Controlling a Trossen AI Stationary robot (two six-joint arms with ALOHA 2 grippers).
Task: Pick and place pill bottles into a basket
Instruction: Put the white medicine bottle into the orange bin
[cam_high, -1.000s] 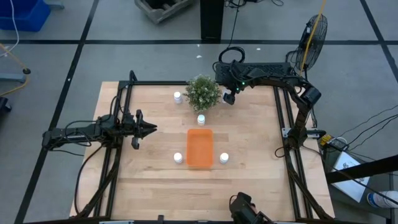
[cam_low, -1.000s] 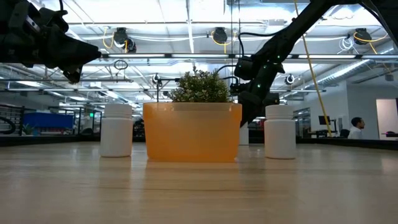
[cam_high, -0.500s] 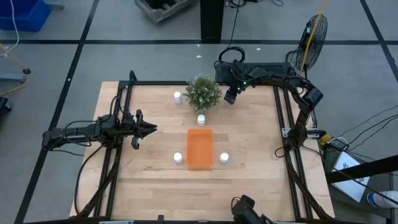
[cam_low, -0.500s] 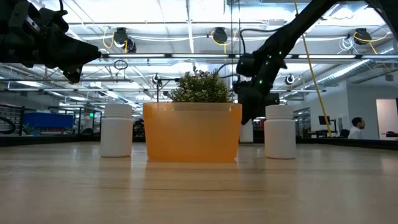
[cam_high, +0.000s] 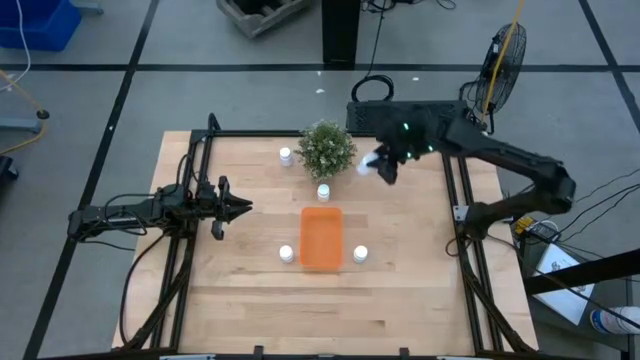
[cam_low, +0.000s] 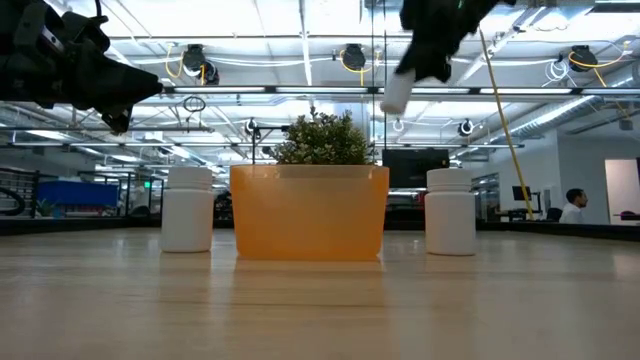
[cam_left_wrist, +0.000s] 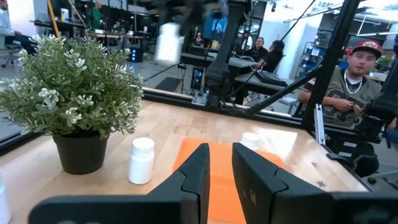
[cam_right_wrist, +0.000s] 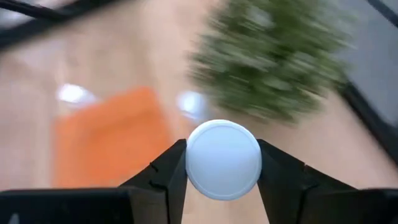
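Note:
My right gripper (cam_high: 378, 166) hangs high over the table just right of the potted plant (cam_high: 327, 148), shut on a white pill bottle (cam_low: 396, 95). The orange basket (cam_high: 321, 237) lies mid-table. Two bottles (cam_high: 287, 254) (cam_high: 360, 255) stand at its near corners, one on each side. Another (cam_high: 323, 191) stands between basket and plant, and one (cam_high: 286, 156) stands left of the plant. My left gripper (cam_high: 240, 208) waits partly open, left of the basket, touching nothing. My right gripper pinches the pill bottle's round wall (cam_right_wrist: 186, 163) between its two fingers (cam_right_wrist: 278, 171), one on each side; a round end (cam_right_wrist: 224, 160) faces the wrist camera. The bottle hangs below the fingers, slightly tilted, lifted well clear of the table.
The bushy plant stands at the far middle, close beside the raised bottle. Black frame rails (cam_high: 455, 200) run along both sides of the wooden table. People sit beyond the table's right side (cam_left_wrist: 351, 74). Bare wood lies right of the basket (cam_high: 410, 230).
My right gripper has risen steeply from table height beside the plant, carrying a bottle that stood on the table there, and has shifted a little toward the right and near edges. The bottle is now lifted clear. The arm's elbow has swung out to the right.

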